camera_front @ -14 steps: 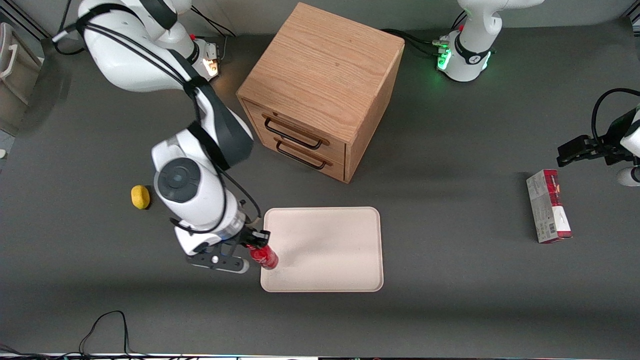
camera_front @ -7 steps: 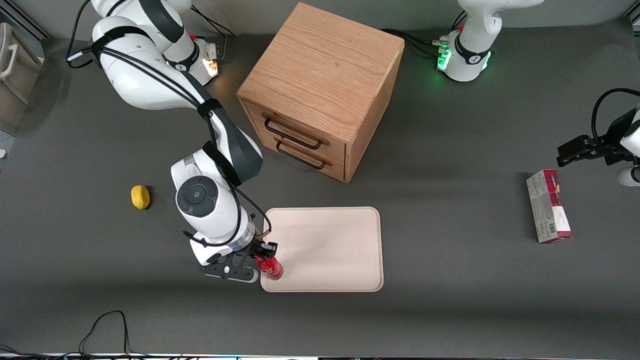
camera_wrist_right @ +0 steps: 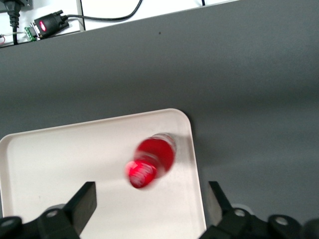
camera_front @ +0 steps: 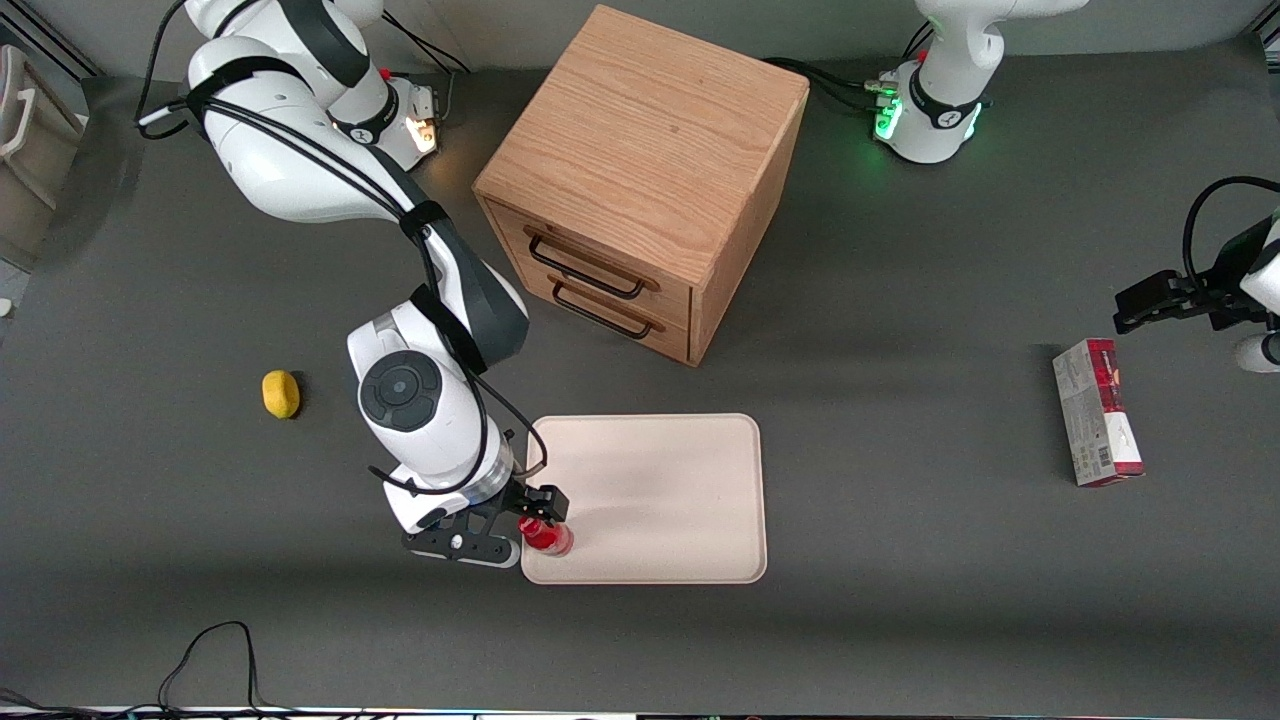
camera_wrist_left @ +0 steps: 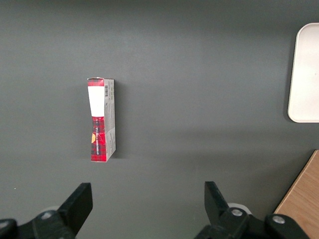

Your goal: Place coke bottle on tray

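**Now the bottle is on the tray**

From the front we see the coke bottle (camera_front: 545, 535) at the tray (camera_front: 660, 480) corner nearest the working arm, gripper (camera_front: 537, 512) above it. Through the right wrist camera, the jaws stand apart, clear of the bottle (camera_wrist_right: 151, 160) on the tray (camera_wrist_right: 60, 164).

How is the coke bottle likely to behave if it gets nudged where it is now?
The coke bottle looks slim and upright on a small base, so it would probably tip easily. Its round body would likely roll once down, though the tray's low rim might catch it. The tool is open around it and gives no support.
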You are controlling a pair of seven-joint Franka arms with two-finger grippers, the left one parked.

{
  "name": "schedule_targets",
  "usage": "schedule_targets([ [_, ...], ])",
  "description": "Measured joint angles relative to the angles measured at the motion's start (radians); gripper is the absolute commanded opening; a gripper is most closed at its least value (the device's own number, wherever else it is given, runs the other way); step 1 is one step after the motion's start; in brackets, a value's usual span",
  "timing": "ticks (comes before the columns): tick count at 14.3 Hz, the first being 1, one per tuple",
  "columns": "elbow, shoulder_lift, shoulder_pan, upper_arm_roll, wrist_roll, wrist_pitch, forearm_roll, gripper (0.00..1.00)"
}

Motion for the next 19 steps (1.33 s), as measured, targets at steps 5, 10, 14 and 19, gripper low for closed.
schedule_targets([
  [5, -0.007, -0.113, -0.014, -0.002, -0.01, -0.152, -0.002, 1.0],
  [10, -0.237, -0.442, -0.1, -0.135, -0.356, -0.335, 0.184, 1.0],
  [14, -0.568, -0.768, -0.116, -0.325, -0.602, -0.363, 0.273, 1.0],
  [19, -0.817, -1.041, -0.117, -0.463, -0.678, -0.406, 0.297, 1.0],
])
